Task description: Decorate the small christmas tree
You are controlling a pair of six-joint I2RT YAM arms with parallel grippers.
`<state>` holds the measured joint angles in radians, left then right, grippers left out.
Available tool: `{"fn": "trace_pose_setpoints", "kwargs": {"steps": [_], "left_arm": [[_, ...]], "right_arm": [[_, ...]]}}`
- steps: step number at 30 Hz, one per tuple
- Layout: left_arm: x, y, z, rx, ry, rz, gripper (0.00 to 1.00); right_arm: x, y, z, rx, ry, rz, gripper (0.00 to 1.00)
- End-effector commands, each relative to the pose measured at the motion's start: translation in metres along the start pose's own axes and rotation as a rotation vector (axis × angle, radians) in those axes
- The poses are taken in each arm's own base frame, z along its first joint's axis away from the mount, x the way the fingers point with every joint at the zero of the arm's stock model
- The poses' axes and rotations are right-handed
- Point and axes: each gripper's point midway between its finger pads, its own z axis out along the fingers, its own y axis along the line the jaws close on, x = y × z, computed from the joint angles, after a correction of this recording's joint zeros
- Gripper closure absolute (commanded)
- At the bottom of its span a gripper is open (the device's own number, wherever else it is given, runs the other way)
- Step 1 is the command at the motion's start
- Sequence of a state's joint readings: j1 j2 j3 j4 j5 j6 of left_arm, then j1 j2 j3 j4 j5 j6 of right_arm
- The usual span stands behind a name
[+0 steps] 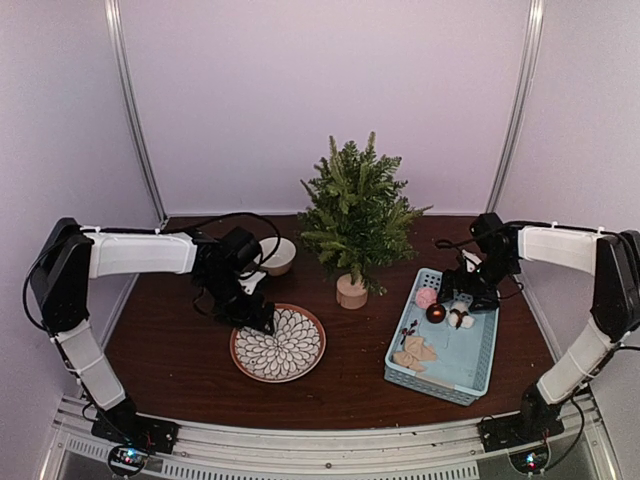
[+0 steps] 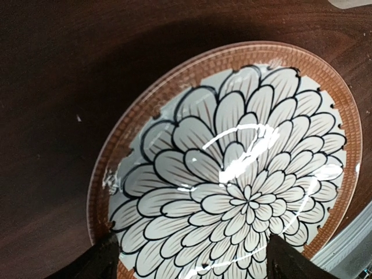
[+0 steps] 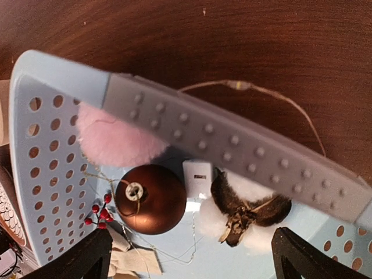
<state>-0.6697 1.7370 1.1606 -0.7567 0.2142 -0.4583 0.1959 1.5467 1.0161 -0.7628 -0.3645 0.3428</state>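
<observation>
The small christmas tree [image 1: 355, 215] stands upright on its pale wooden stump [image 1: 351, 292] at the back middle of the table. My right gripper [image 1: 462, 305] is open over the far end of a light blue basket [image 1: 478, 375], above a brown bauble [image 3: 150, 197], a pink fluffy ball [image 3: 116, 139], a cotton boll [image 3: 247, 212], a small white box [image 3: 197, 179] and red berries [image 3: 99, 214]. My left gripper [image 1: 258, 318] is open and empty just above the back left part of a flower-patterned plate [image 2: 232, 168].
A small white bowl [image 1: 280, 256] sits behind the plate, left of the tree. Beige fabric ornaments [image 1: 415, 352] lie in the near part of the basket. A thin wire [image 3: 279, 104] runs over the dark table beyond the basket rim.
</observation>
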Motion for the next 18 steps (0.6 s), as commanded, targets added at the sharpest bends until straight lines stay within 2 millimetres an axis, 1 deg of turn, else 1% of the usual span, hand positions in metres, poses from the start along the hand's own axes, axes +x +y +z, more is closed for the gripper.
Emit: {"fn": "trace_pose_setpoints", "kwargs": {"steps": [1,3,6,11,12,16,18], "left_arm": [[-0.001,0.029,-0.002,-0.171,0.020,-0.029,0.12],[-0.002,0.043,-0.005,-0.247,0.020,-0.036,0.12],[-0.002,0.061,-0.009,-0.312,0.034,-0.068,0.12],[-0.004,0.090,-0.021,-0.407,0.034,-0.105,0.12],[-0.004,0.097,-0.024,-0.423,0.035,-0.116,0.12],[-0.002,0.132,-0.032,-0.474,0.045,-0.178,0.12],[-0.002,0.153,-0.036,-0.486,0.046,-0.215,0.12]], "right_arm": [[-0.029,-0.012,-0.001,0.087,-0.055,-0.021,0.00],[-0.037,-0.021,-0.001,0.113,-0.064,-0.012,0.00],[-0.050,-0.034,-0.003,0.133,-0.078,0.012,0.01],[-0.075,-0.048,-0.005,0.157,-0.109,0.014,0.00],[-0.079,-0.051,-0.003,0.163,-0.107,0.014,0.00],[-0.098,-0.060,0.002,0.172,-0.119,0.028,0.01],[-0.106,-0.065,0.005,0.179,-0.123,0.035,0.00]]}}
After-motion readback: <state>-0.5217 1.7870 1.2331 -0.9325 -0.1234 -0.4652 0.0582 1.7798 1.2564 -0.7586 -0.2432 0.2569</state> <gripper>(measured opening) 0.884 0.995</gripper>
